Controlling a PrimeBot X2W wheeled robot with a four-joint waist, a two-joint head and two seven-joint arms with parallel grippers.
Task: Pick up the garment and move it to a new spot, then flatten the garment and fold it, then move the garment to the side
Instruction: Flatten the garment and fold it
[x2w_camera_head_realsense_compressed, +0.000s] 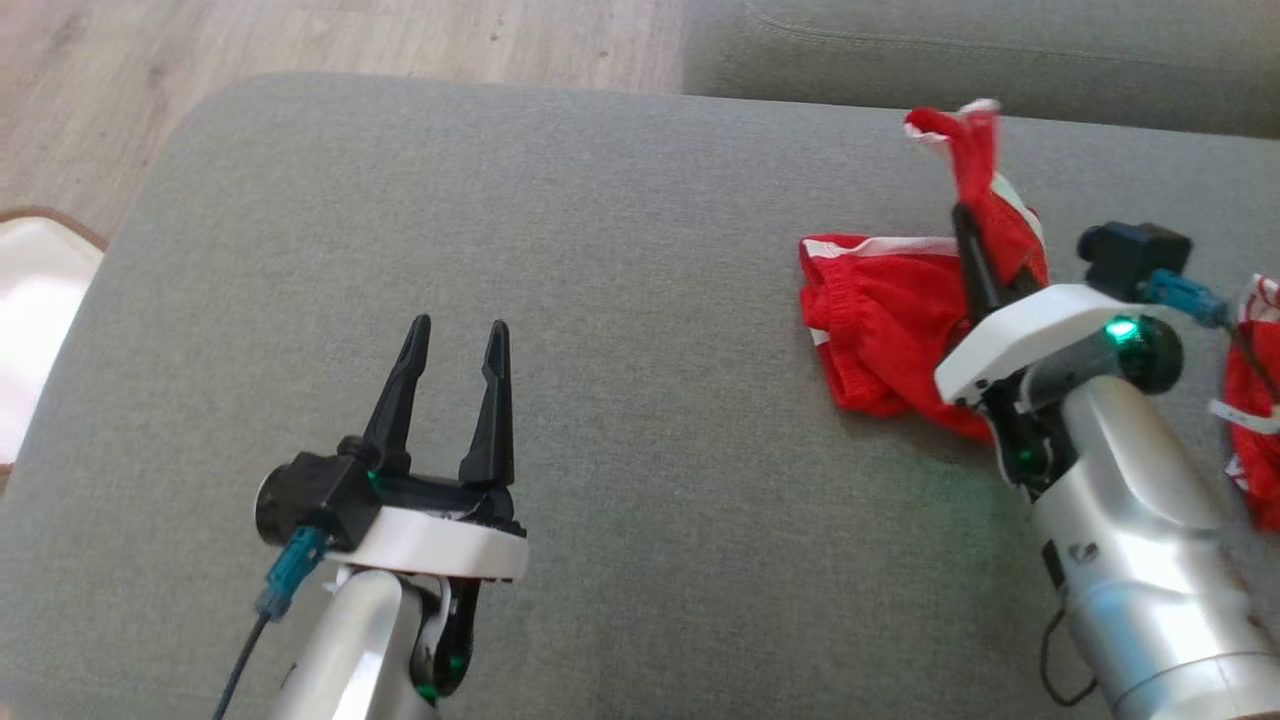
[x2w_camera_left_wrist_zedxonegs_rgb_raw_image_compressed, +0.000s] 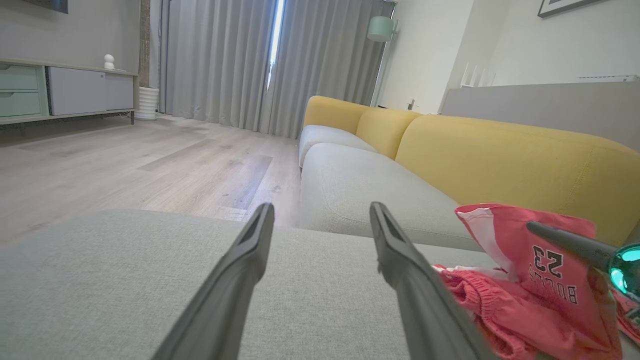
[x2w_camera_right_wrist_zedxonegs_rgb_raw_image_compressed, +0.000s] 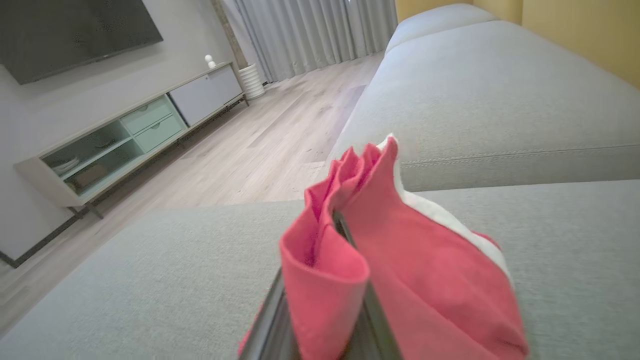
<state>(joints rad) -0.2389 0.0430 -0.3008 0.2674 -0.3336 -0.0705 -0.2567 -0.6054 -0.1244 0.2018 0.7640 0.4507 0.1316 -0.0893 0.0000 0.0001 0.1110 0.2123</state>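
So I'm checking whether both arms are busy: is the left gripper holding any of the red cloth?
No, the left gripper stands open over the grey cushion, apart from the red garment.

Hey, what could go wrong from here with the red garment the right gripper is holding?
The right gripper pinches just a bunched fold of the red garment, so the cloth may slip out when lifted.
Most of it lies crumpled on the grey cushion and could drag or tangle.
The left gripper stands open, apart from it, giving no support.
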